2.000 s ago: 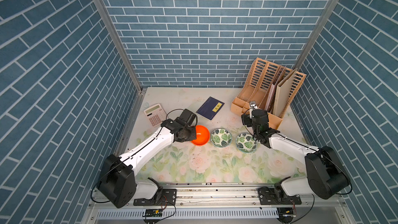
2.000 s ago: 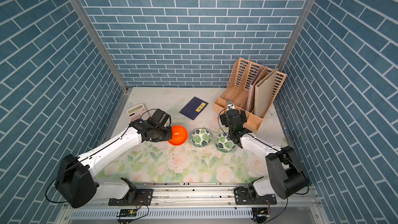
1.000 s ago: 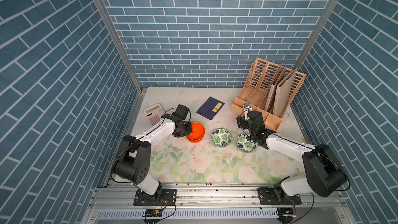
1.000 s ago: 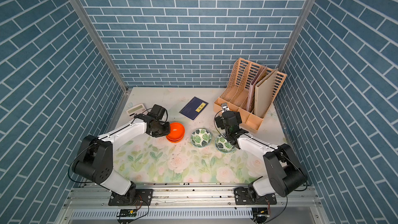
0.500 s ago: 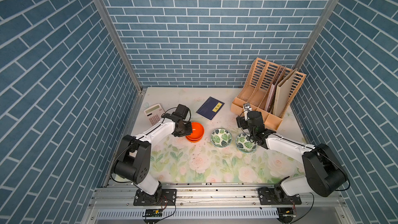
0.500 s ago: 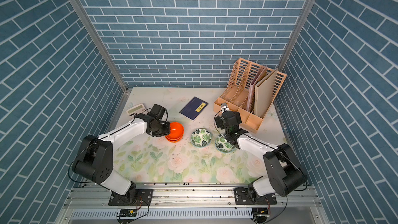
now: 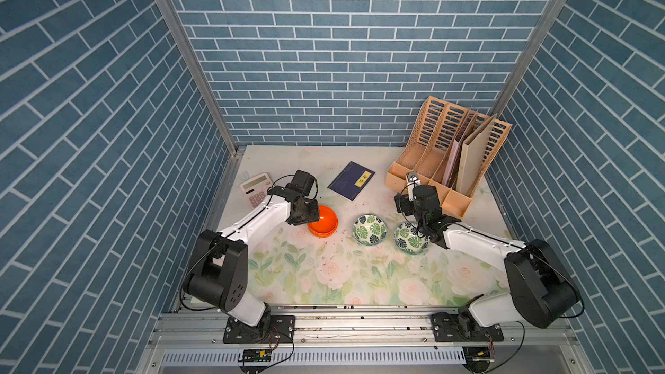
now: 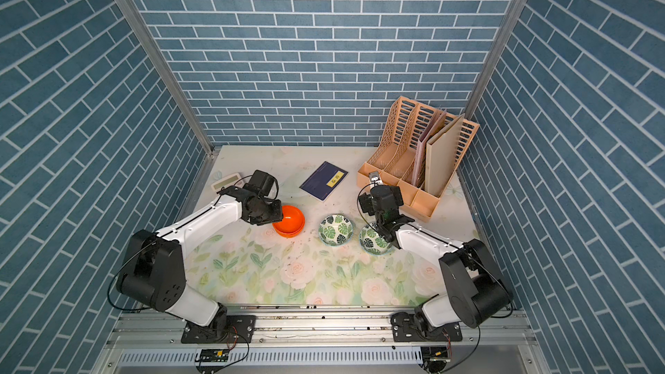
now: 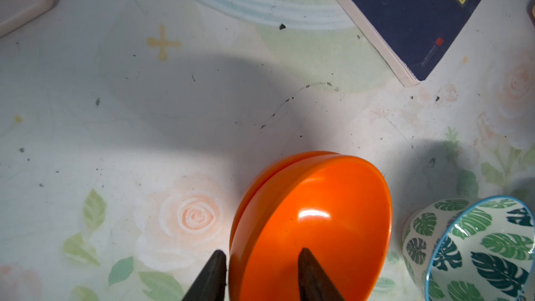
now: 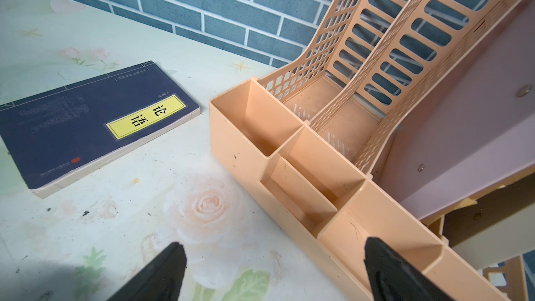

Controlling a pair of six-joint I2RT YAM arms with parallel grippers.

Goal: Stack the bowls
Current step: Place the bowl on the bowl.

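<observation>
Two orange bowls sat nested; my left gripper straddled their rim, part-open, holding nothing. Both leaf-print bowls stood unstacked, my right gripper wide open, empty.

Left end effector parted, right end effector spread wide

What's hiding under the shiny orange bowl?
A second glossy orange bowl sits beneath the top orange bowl; only its rim's edge shows. Its inside is covered.
</observation>
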